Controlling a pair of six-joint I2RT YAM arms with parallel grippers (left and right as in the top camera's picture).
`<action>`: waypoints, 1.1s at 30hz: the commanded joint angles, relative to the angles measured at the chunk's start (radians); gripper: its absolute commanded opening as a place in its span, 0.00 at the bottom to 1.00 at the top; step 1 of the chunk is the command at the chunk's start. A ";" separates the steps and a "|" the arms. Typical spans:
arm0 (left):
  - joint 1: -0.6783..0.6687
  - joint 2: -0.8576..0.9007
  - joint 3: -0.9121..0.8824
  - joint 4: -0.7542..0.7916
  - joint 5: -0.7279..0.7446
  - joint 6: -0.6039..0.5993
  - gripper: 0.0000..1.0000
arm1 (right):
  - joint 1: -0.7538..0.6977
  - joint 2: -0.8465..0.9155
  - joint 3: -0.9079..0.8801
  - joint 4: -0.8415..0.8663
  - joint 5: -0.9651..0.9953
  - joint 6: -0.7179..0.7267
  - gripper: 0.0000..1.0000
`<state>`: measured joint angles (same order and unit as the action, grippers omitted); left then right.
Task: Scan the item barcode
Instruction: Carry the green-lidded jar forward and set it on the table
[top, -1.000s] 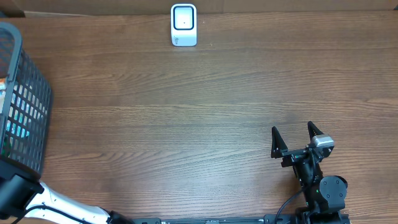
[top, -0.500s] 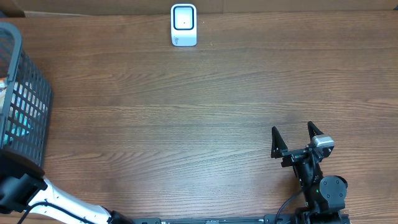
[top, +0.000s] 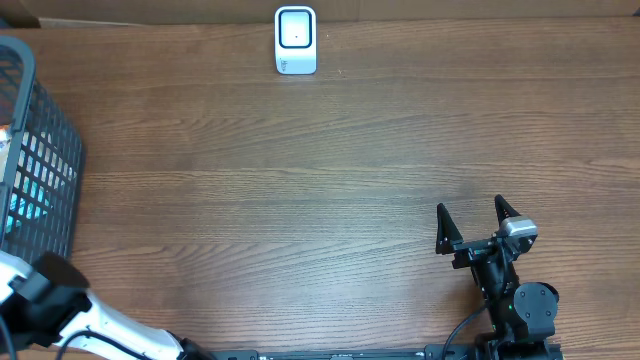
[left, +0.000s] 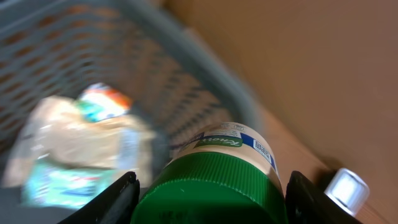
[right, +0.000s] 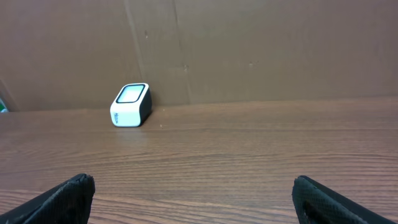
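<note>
The item, a jar with a ribbed green cap (left: 214, 190) and a white, blue and green label, is at the lower middle of the left wrist view. My left gripper (left: 212, 182) is shut on it, one black finger on each side of the cap. The view is blurred, and I cannot make out a barcode on the label. Overhead, the left arm (top: 60, 300) shows at the bottom left corner. The white scanner (top: 295, 40) stands at the table's far edge; it also shows as the white scanner (right: 130, 104) and, blurred, as the scanner (left: 346, 186). My right gripper (top: 478, 222) (right: 193, 190) hangs open with nothing in it, low over the table at the front right.
A grey mesh basket (top: 45, 170) stands at the table's left edge, with several plastic-wrapped packages (left: 81, 146) inside. A brown cardboard wall (right: 249, 50) runs behind the scanner.
The left arm has shifted a little to the right and up at the bottom left corner of the overhead view. The right arm has not moved.
</note>
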<state>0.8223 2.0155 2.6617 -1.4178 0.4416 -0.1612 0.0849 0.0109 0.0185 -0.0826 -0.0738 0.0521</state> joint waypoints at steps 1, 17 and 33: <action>-0.120 -0.132 0.041 0.000 0.101 -0.017 0.43 | -0.008 -0.008 -0.010 0.003 0.002 0.005 1.00; -0.787 -0.096 -0.060 -0.272 -0.423 0.125 0.38 | -0.008 -0.008 -0.010 0.003 0.002 0.005 1.00; -1.047 0.241 -0.422 -0.126 -0.432 0.124 0.40 | -0.008 -0.008 -0.010 0.003 0.002 0.005 1.00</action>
<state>-0.1967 2.2162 2.2765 -1.5707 0.0246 -0.0486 0.0845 0.0109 0.0185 -0.0830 -0.0738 0.0528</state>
